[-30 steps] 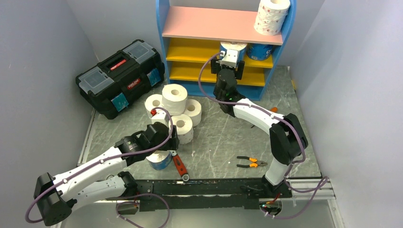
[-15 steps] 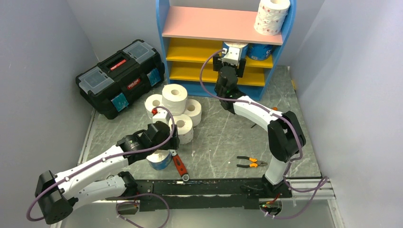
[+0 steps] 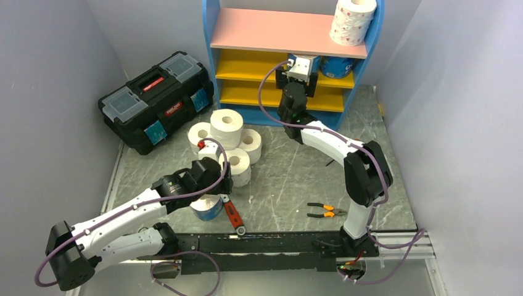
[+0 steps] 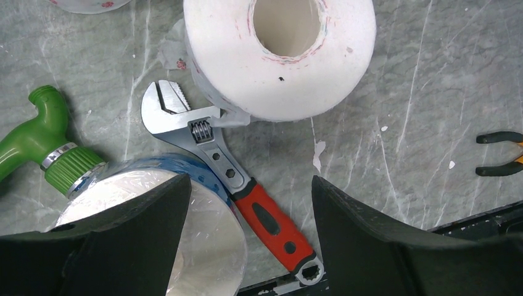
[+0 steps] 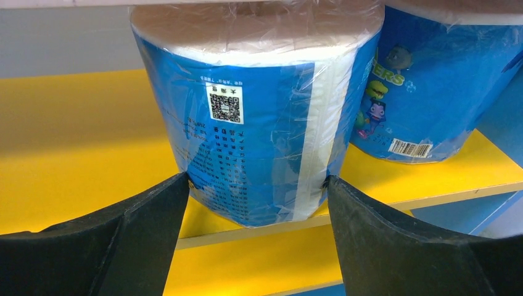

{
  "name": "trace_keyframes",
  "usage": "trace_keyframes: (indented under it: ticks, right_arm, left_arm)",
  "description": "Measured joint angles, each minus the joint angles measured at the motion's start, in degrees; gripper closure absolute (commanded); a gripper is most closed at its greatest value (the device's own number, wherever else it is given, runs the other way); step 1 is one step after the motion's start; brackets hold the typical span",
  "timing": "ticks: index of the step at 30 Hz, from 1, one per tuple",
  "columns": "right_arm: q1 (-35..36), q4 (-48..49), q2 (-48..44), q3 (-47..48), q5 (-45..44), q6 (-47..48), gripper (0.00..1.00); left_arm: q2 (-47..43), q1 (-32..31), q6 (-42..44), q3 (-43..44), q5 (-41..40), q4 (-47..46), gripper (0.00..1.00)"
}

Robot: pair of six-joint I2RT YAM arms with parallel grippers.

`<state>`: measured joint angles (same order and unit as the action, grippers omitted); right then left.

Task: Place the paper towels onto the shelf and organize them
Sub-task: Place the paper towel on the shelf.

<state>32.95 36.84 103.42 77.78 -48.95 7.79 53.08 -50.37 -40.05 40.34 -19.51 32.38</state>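
The blue-framed shelf [image 3: 277,32] stands at the back. My right gripper [image 3: 300,66] [image 5: 256,182] reaches onto its upper yellow board, shut on a blue-wrapped paper towel roll [image 5: 259,117] whose base rests at the board's front edge. A second blue-wrapped roll [image 5: 425,86] stands just right of it. A pink-dotted roll [image 3: 353,18] sits on the pink top board. Several plain white rolls [image 3: 226,126] are piled on the table. My left gripper [image 3: 223,179] [image 4: 250,185] hangs open above another blue-wrapped roll [image 4: 154,222], its left finger over it, with a white roll [image 4: 284,55] just ahead.
A red-handled adjustable wrench [image 4: 247,191] lies between my left fingers, and a green hose fitting [image 4: 49,142] is to its left. A black toolbox [image 3: 157,98] stands at the left. Orange-handled pliers [image 3: 327,211] lie near the right arm's base.
My right gripper has moved the blue-wrapped roll a little further onto the upper yellow board. The left arm shifted slightly early on, then stayed still.
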Motion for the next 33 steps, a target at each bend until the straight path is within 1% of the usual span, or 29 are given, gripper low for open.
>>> trace_keyframes:
  ticks: [11, 33]
  right_arm:
    - [-1.73, 0.09, 0.22, 0.07, 0.15, -0.04, 0.15]
    - [-2.19, -0.33, 2.86, 3.28, 0.66, -0.04, 0.14]
  left_arm:
    - [0.17, 0.0, 0.26, 0.02, -0.39, 0.0, 0.22]
    - [1.46, 0.0, 0.46, 0.61, -0.59, -0.07, 0.22]
